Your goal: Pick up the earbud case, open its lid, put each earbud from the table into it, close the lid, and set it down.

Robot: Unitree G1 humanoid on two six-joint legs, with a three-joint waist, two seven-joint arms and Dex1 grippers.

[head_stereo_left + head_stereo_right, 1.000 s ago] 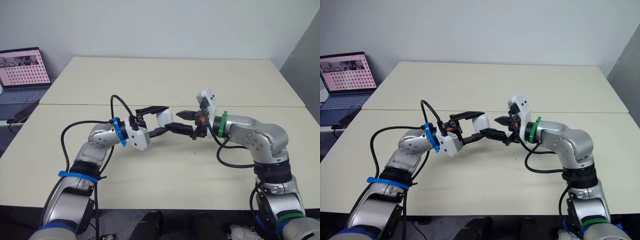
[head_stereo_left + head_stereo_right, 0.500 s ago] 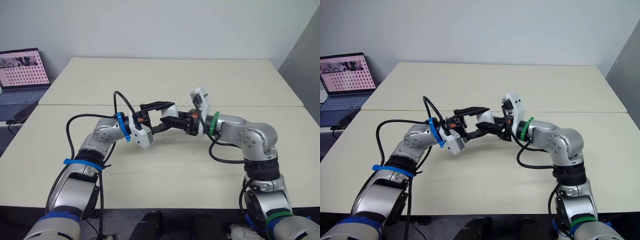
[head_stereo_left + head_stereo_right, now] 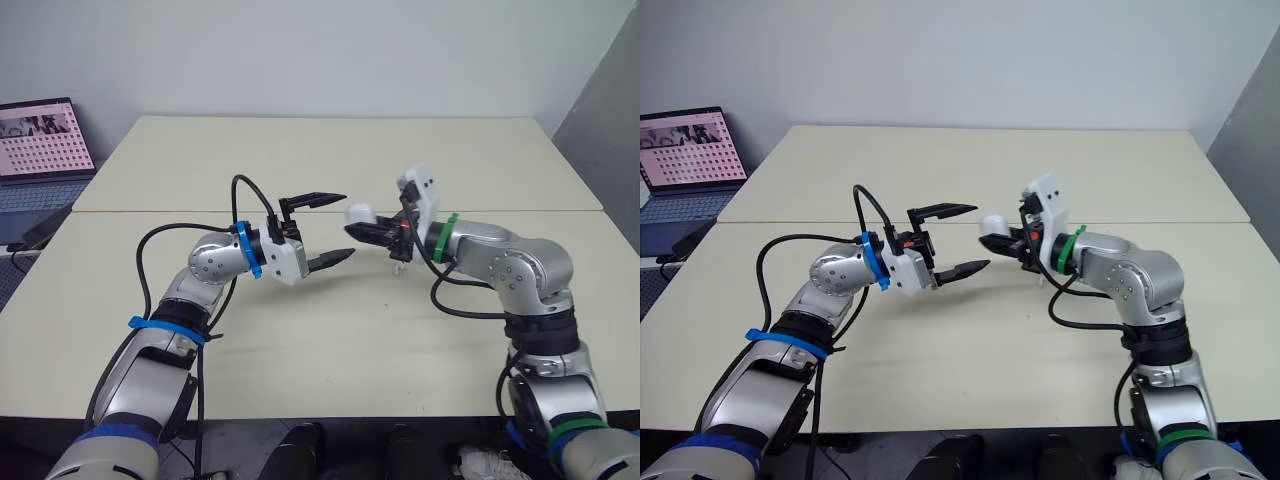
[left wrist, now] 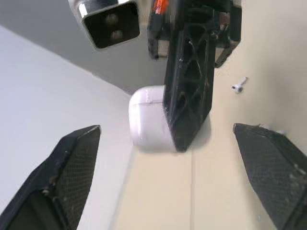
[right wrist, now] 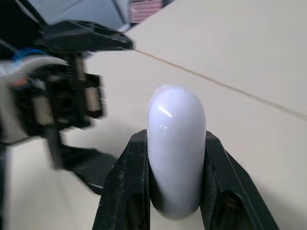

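Pickup done: right tool is clamped on the earbud case, held above the tabletop. Left tool is spread apart and empty, just beside the case. Lid looks closed. Two earbuds lie on the tabletop. Remaining: open the lid, load earbuds, close, set down.

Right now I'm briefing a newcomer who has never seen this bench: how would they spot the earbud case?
Start at the cream table, then look near its middle seam, where the two arms meet. The earbud case is the smooth, white, rounded pod clamped between the black fingers of the right gripper. The left gripper opposite is open and empty.
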